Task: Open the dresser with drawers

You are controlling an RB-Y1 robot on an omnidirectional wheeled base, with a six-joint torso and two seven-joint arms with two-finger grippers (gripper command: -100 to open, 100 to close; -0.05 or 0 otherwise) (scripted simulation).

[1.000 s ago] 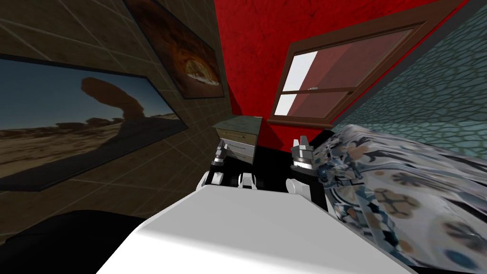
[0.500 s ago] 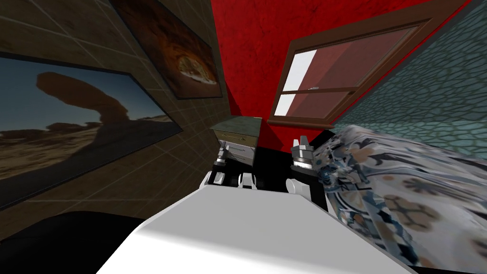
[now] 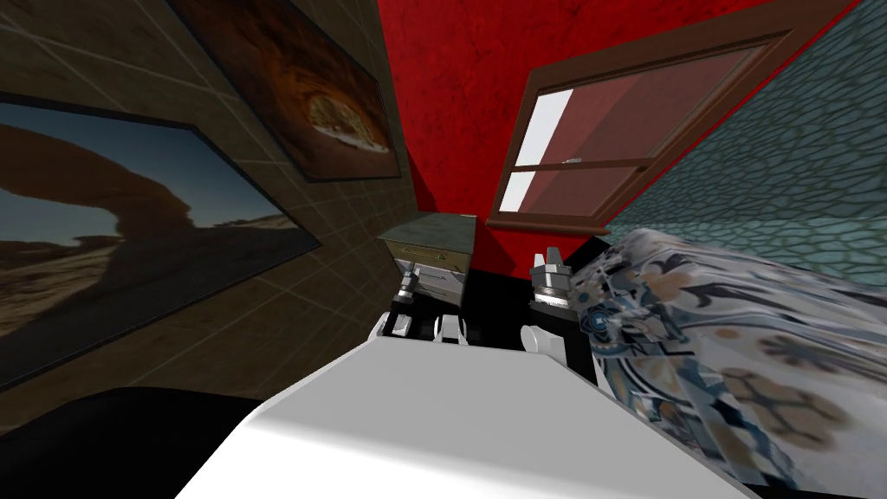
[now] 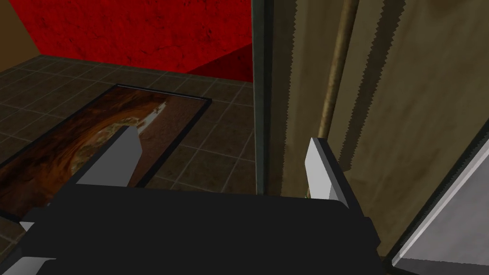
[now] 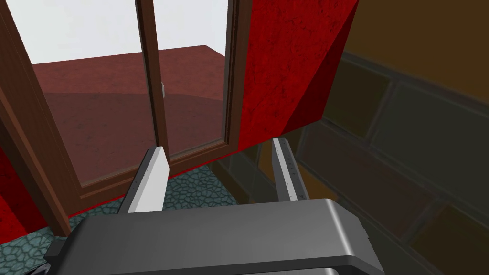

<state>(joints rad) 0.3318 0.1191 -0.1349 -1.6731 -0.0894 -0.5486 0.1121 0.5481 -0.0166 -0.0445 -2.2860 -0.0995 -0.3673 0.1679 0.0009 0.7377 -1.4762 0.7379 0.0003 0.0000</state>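
**Head view.** The dresser [image 3: 433, 232] stands in the corner against the red wall, at 12 o'clock from the robot. A tiled wall lies on its 9 o'clock side, and the bed [image 3: 710, 338] is well apart toward 3 o'clock. The left gripper [image 3: 409, 281] is just in front of the drawer fronts, at 6 o'clock from the dresser's top. The right gripper [image 3: 550, 260] hangs at 3 o'clock from the dresser, clear of it and near the bed's edge.

**Left wrist view.** The left gripper [image 4: 220, 164] is spread wide and holds nothing. A tan drawer front [image 4: 420, 95] carries a thin brass-coloured bar handle [image 4: 336, 71]. The handle runs on ahead, in line with one of the fingers [image 4: 321, 167] rather than between the two. Whether that finger touches the bar cannot be told. The other finger stands out past the dresser's dark side edge. A paler grey drawer [image 4: 444, 224] adjoins the tan one.

**Right wrist view.** The right gripper [image 5: 219, 176] is also spread and empty.

**Assessment.**
- **Handling:** The dresser is rigid furniture and will likely stay put. The drawer should slide straight out with moderate resistance.
- **Hold:** The bar looks slim, hard and smooth, so a pinch could slip. The soundest hold is at mid-bar, with one finger on each side.
- **Next move:** The gripper must first shift across toward the drawer front, then pull square to it.
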